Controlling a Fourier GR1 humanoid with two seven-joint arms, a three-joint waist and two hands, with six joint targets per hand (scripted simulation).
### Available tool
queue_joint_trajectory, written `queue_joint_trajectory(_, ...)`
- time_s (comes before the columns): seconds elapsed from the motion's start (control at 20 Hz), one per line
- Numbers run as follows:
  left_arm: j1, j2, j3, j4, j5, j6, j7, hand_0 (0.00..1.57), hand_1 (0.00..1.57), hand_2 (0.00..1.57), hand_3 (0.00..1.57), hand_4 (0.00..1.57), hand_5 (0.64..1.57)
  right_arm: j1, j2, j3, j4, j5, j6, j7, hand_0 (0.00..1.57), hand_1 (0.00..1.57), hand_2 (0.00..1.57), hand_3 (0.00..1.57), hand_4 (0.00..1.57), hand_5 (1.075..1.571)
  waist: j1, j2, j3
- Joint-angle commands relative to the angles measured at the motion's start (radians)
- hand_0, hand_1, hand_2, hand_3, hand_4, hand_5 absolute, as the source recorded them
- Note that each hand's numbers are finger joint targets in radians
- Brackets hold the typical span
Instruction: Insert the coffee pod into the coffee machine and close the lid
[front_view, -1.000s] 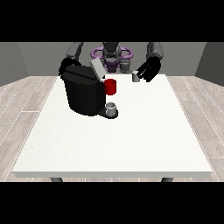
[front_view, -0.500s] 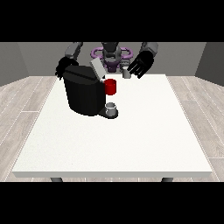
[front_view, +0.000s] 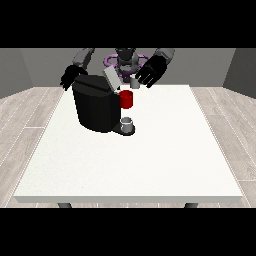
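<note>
The black coffee machine (front_view: 96, 106) stands on the left half of the white table (front_view: 165, 150), with a red part (front_view: 126, 99) on its front. Its grey lid (front_view: 110, 78) is tilted up and open. A small grey coffee pod (front_view: 134, 84) hangs just right of the lid, above the table, pinched at the fingertips of the hand at the view's right (front_view: 151, 71). The hand at the view's left (front_view: 72, 76) hovers behind the machine's far left corner with relaxed fingers and holds nothing.
A grey cup (front_view: 127, 123) sits on the machine's drip tray at its front. The robot's torso (front_view: 126, 60) stands behind the table's far edge. The white tabletop stretches to the right of and in front of the machine.
The hand at the view's right has risen and moved left with the pod, towards the open lid. The hand at the view's left has shifted slightly.
</note>
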Motion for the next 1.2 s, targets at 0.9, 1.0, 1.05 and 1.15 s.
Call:
queue_joint_trajectory(0.9,-0.044,-0.01,0.013,0.04,-0.032,0.015,-0.013,1.18,1.18,1.25,1.18,0.49,1.571,0.011,-0.018,-0.012,-0.058,-0.021,0.025,-0.016,0.0,0.0,0.0,0.0,0.51,1.571,-0.032,0.066,0.0)
queue_joint_trajectory(1.0,-0.034,0.005,0.007,0.041,-0.033,-0.016,-0.039,1.19,1.19,1.26,1.2,0.49,1.571,0.027,0.012,-0.009,-0.061,-0.01,-0.016,-0.013,0.0,0.0,0.0,0.0,0.5,1.571,-0.012,0.049,0.0)
queue_joint_trajectory(1.05,-0.072,-0.06,-0.014,0.024,-0.044,-0.011,0.049,1.2,1.2,1.27,1.2,0.5,1.571,0.019,-0.01,-0.024,-0.002,-0.023,0.018,-0.019,0.0,0.0,0.0,0.0,0.46,1.571,-0.01,0.029,0.0005)
queue_joint_trajectory(1.15,-0.068,-0.016,0.001,0.023,-0.036,-0.023,-0.007,1.19,1.19,1.27,1.2,0.51,1.571,0.017,0.013,-0.032,0.003,-0.018,-0.009,-0.082,0.0,0.0,0.0,0.0,0.45,1.571,0.011,0.072,0.0004)
